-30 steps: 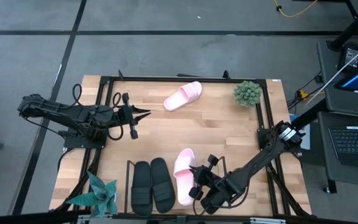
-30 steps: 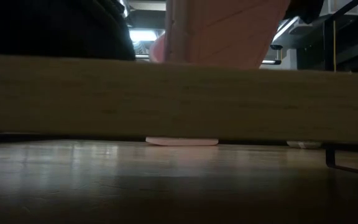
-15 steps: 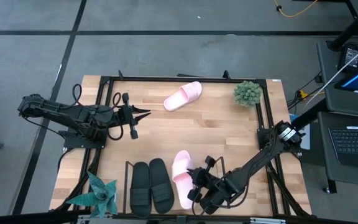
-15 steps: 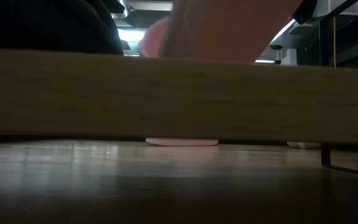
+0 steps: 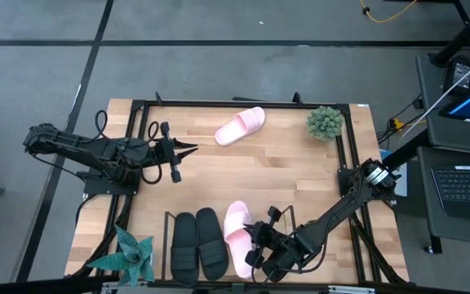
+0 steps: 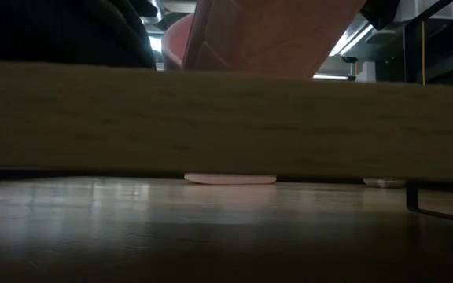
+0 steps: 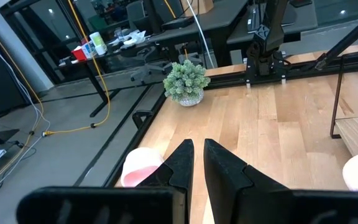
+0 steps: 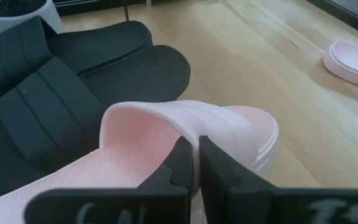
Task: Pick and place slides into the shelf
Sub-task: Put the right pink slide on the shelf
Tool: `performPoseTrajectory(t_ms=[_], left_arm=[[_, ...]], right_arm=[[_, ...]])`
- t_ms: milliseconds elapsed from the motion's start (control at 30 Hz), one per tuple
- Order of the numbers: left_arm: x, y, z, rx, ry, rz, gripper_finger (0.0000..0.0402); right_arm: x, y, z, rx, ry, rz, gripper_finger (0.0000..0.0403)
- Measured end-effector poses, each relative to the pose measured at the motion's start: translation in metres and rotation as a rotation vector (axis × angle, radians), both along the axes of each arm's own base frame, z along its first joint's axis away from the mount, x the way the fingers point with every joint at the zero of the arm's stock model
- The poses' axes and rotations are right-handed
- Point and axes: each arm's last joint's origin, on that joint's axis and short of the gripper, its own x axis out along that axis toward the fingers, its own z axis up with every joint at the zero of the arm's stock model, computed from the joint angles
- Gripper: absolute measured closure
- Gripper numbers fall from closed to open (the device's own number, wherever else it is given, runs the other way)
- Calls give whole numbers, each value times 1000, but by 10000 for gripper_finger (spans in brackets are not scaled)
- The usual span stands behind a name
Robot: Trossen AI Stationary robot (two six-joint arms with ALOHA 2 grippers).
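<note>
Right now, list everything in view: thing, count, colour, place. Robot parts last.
Black slides: two, black, side by side in the shelf at the near edge.
Pink slide: one, pale pink, in the shelf beside the black pair, its strap pinched by the right gripper.
Second pink slide: one, pale pink, lying loose on the table at the far edge.
Shelf: one, light wood board on black wire legs, near edge of the table.
Round plant: one, green, far right corner.
Spiky plant: one, blue-green, near left corner.
Table: one, light wood, framed in black.
Laptop: one, dark, on a stand right of the table.
Left gripper: jaws shut, empty, over the table's left side.
Right gripper: jaws shut on the pink slide's strap.
</note>
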Motion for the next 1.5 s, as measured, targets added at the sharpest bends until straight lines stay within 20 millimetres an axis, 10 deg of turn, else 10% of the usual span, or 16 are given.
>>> performPoseTrajectory(t_ms=[1033, 1500], left_arm=[[-1, 0, -2, 9, 28, -1, 370], [-1, 0, -2, 9, 28, -1, 370]], right_arm=[[7, -6, -3, 69, 24, 1, 385], [8, -5, -3, 121, 44, 25, 281]])
